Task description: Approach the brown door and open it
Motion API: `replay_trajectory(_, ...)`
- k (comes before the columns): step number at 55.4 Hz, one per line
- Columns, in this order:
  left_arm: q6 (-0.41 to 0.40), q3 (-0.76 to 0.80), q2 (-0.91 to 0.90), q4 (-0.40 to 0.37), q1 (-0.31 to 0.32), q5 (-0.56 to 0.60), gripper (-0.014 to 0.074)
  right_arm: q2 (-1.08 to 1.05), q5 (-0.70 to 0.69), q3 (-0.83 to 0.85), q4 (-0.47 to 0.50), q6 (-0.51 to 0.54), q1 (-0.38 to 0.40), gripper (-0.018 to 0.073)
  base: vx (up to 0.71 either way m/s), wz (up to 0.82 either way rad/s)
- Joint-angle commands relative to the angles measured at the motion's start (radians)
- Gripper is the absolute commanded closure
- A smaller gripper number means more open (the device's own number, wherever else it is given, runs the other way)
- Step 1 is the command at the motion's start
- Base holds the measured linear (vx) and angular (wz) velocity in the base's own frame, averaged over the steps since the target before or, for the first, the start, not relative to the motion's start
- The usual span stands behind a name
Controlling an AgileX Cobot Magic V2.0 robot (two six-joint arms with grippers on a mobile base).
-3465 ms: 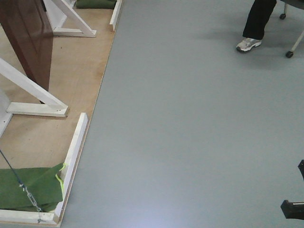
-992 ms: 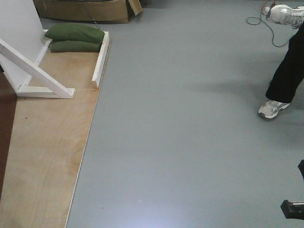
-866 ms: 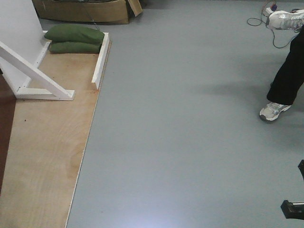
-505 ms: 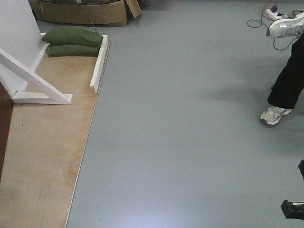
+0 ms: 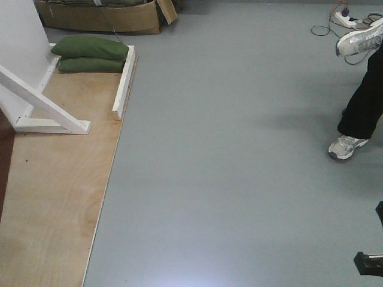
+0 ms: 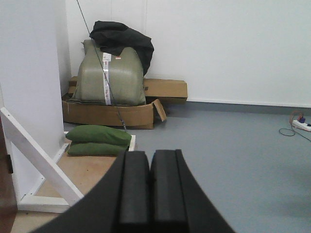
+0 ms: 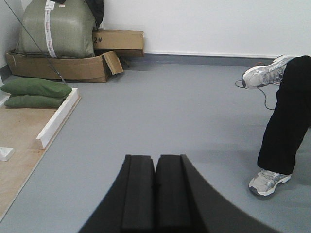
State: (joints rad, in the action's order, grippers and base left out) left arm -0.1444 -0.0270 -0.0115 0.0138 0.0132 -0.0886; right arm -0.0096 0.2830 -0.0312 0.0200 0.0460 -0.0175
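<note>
Only a thin reddish-brown strip of the brown door (image 5: pixel 4 164) shows at the far left edge of the front view, above the plywood floor board (image 5: pixel 57 191). Its edge also appears low on the left in the left wrist view as the brown door (image 6: pixel 5 199). The lock plate is out of view. My left gripper (image 6: pixel 150 154) is shut with nothing between its pads and points past the door frame toward the back wall. My right gripper (image 7: pixel 156 158) is shut and empty too, over bare grey floor.
A white diagonal brace (image 5: pixel 42 101) and white frame post (image 5: pixel 21 54) stand on the board. Two green sandbags (image 5: pixel 91 52) lie behind a white rail (image 5: pixel 123 84). Cardboard boxes (image 5: pixel 102 17) sit at the back. A person's legs (image 5: pixel 362 104) and a cable (image 5: pixel 335 21) are on the right.
The base has rolled forward along the board, so the door slid from the upper left to the left edge. Sandbags and boxes came into view. The person lifted one foot.
</note>
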Motion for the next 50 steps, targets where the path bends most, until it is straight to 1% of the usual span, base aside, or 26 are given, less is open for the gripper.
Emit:
replay_trajectory(1,-0.006,0.018,-0.014,0.0,0.005,0.089,0.06,-0.015,-0.082,-0.004,-0.007,0.006,0.002,0.0559,0.0,0.0)
replay_trajectory(8,-0.006,0.029,-0.004,0.0,0.005,0.079,0.06,-0.015,-0.082,-0.004,-0.007,0.006,0.002,0.0559,0.0,0.0)
replay_trajectory(16,-0.006,0.085,0.071,0.0,0.005,0.059,0.06,-0.015,-0.082,-0.004,-0.007,0.006,0.002,0.0559,0.0,0.0)
replay_trajectory(22,-0.006,0.153,0.147,0.001,0.002,0.057,0.06,-0.015,-0.082,-0.004,-0.007,0.006,0.002,0.0559,0.0,0.0)
replay_trajectory(29,-0.009,0.279,0.234,-0.007,-0.026,0.057,0.06,-0.015,-0.082,-0.004,-0.007,0.006,0.002,0.0559,0.0,0.0)
replay_trajectory(34,-0.009,0.399,0.315,-0.007,-0.056,0.059,0.06,-0.015,-0.082,-0.004,-0.007,0.006,0.002,0.0559,0.0,0.0)
replay_trajectory(41,-0.009,0.581,0.459,-0.007,-0.115,0.074,0.06,-0.015,-0.082,-0.004,-0.007,0.006,0.002,0.0559,0.0,0.0)
replay_trajectory(45,-0.01,0.681,0.545,-0.007,-0.169,0.072,0.06,-0.015,-0.082,-0.004,-0.007,0.006,0.002,0.0559,0.0,0.0)
replay_trajectory(50,-0.018,0.802,0.642,-0.007,-0.251,0.072,0.06,-0.015,-0.082,-0.004,-0.007,0.006,0.002,0.0559,0.0,0.0)
